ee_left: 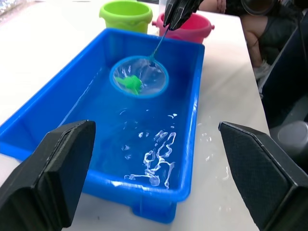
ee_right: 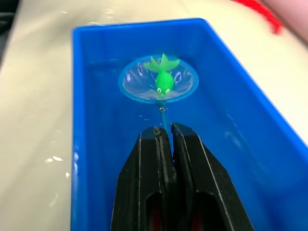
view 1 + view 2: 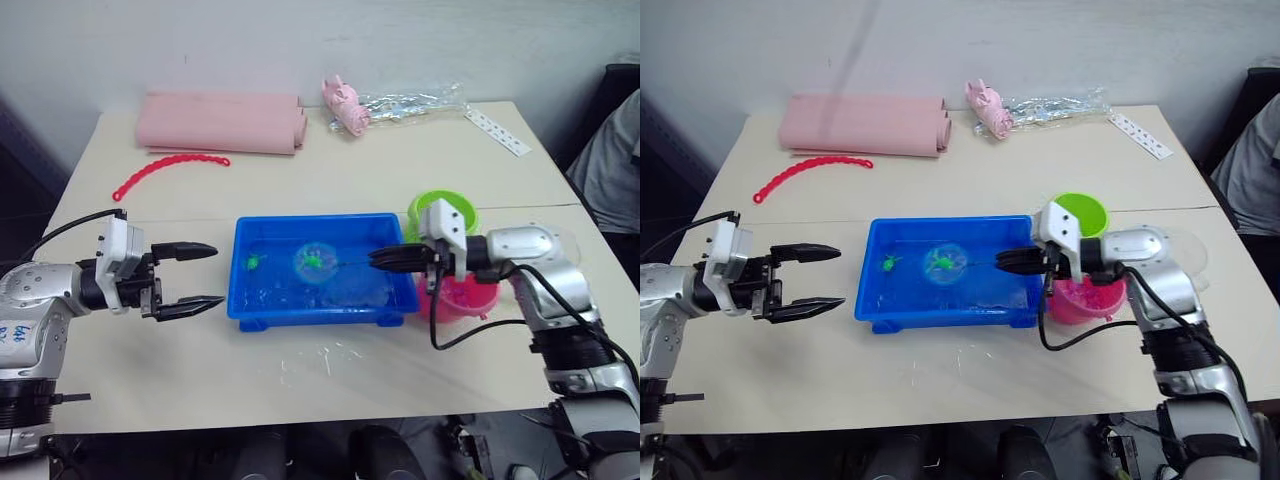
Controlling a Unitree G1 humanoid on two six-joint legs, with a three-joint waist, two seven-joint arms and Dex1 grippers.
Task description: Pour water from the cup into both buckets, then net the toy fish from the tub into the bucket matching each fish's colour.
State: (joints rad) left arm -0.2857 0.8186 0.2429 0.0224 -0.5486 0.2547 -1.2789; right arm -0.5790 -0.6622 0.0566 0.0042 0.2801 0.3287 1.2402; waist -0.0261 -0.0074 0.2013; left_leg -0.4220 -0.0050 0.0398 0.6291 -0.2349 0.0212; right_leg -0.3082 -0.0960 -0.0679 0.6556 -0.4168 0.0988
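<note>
The blue tub [image 3: 262, 300] holds water in the middle of the table. My right gripper [image 3: 377, 260] is shut on the thin handle of the net [image 2: 159, 83]. The hoop is held above the tub's water with a green toy fish [image 2: 163, 82] in its mesh. A second green fish [image 3: 253, 263] floats near the tub's left end. The lime green bucket [image 3: 445, 208] and the pink bucket [image 3: 457, 298] stand at the tub's right end, behind and under my right arm. A clear cup [image 3: 1193, 250] seems to stand behind my right forearm, mostly hidden. My left gripper [image 3: 218, 275] hangs open, left of the tub.
At the back lie a folded pink cloth [image 3: 220, 122], a red bead chain [image 3: 165, 170], a pink toy [image 3: 345, 105], a clear plastic bag [image 3: 415, 103] and a white strip [image 3: 497, 130]. Water drops [image 3: 330, 355] wet the table before the tub. A person [image 3: 615, 165] sits at the right.
</note>
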